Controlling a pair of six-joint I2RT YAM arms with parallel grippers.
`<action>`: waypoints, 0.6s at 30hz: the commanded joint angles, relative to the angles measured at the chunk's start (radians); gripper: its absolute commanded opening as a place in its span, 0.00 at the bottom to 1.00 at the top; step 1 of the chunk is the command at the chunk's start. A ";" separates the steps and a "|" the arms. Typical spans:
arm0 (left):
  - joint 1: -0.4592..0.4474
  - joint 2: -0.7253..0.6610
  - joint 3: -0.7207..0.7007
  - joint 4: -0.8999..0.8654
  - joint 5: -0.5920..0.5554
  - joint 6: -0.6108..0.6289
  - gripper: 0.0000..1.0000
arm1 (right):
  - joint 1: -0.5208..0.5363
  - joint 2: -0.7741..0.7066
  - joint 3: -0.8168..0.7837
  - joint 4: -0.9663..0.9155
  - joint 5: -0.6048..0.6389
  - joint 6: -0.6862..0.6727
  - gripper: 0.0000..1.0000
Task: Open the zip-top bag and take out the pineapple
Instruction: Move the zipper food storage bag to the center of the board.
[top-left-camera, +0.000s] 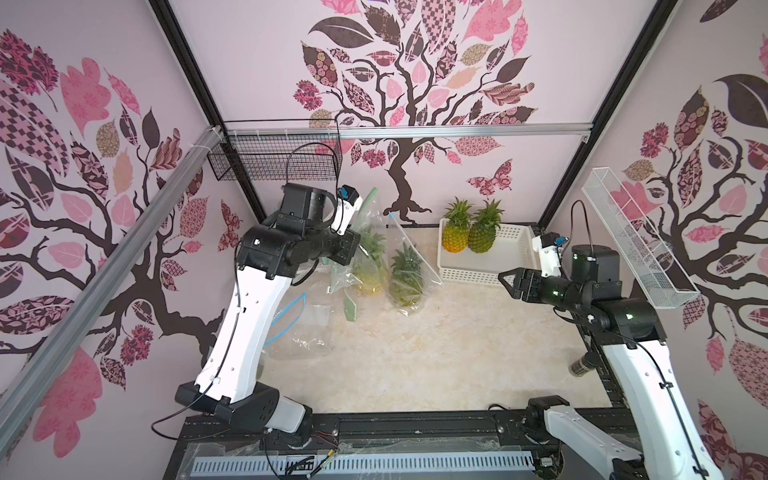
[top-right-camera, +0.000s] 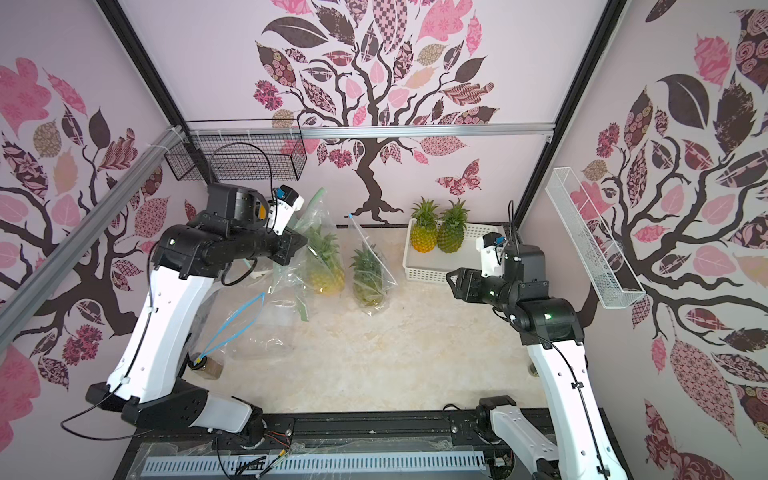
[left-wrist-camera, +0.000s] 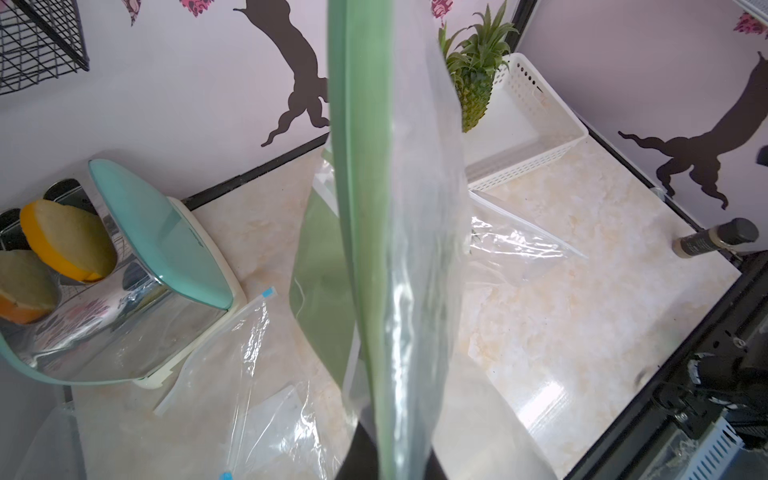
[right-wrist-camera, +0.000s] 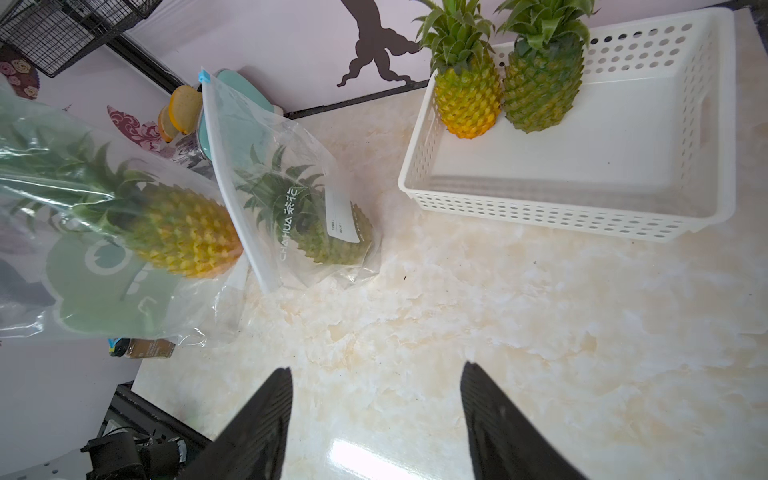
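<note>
The bag (top-left-camera: 368, 232), clear with a green zip strip (left-wrist-camera: 361, 174) and a green print low on its side, stands tall at the back left of the tabletop (top-left-camera: 415, 361), tilted a little, its top near the back wall. The pineapple (top-left-camera: 369, 278) is inside it, yellow, with its body low in the bag and its crown pointing up toward the strip. The left gripper (left-wrist-camera: 392, 457) has its jaws clamped on the bag at the strip, which runs up from between them in the left wrist view. In both top views the arm's end sits against the bag's left side. Whether the bag's bottom rests on the tabletop I cannot tell. Just to its right stands a second bag (top-left-camera: 411, 266), with a blue slider (top-left-camera: 392, 215) at its top corner and a green pineapple (top-left-camera: 406, 276) inside; the two bags are close, perhaps touching. An empty bag (top-left-camera: 309, 332) lies flat in front of them, partly under the left arm. A toaster (left-wrist-camera: 137, 291) with bread slices in it stands by the back wall near the bags. At the back right a white basket (top-left-camera: 469, 277) holds two bare fruits upright, side by side: a yellow fruit (top-left-camera: 455, 239) and a green fruit (top-left-camera: 482, 237). The right gripper (right-wrist-camera: 376, 368) hovers over bare tabletop near the basket's front right corner, its jaws apart and holding nothing, pointing toward the bags.
</note>
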 joint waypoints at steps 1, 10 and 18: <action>-0.016 -0.062 0.049 -0.058 0.011 0.001 0.00 | 0.005 0.009 0.034 0.024 -0.040 -0.011 0.66; -0.205 -0.224 -0.213 -0.029 0.162 -0.019 0.00 | 0.005 0.028 0.084 0.064 -0.069 0.009 0.66; -0.434 -0.259 -0.416 0.036 0.037 -0.028 0.00 | 0.005 0.029 0.082 0.058 -0.038 0.002 0.66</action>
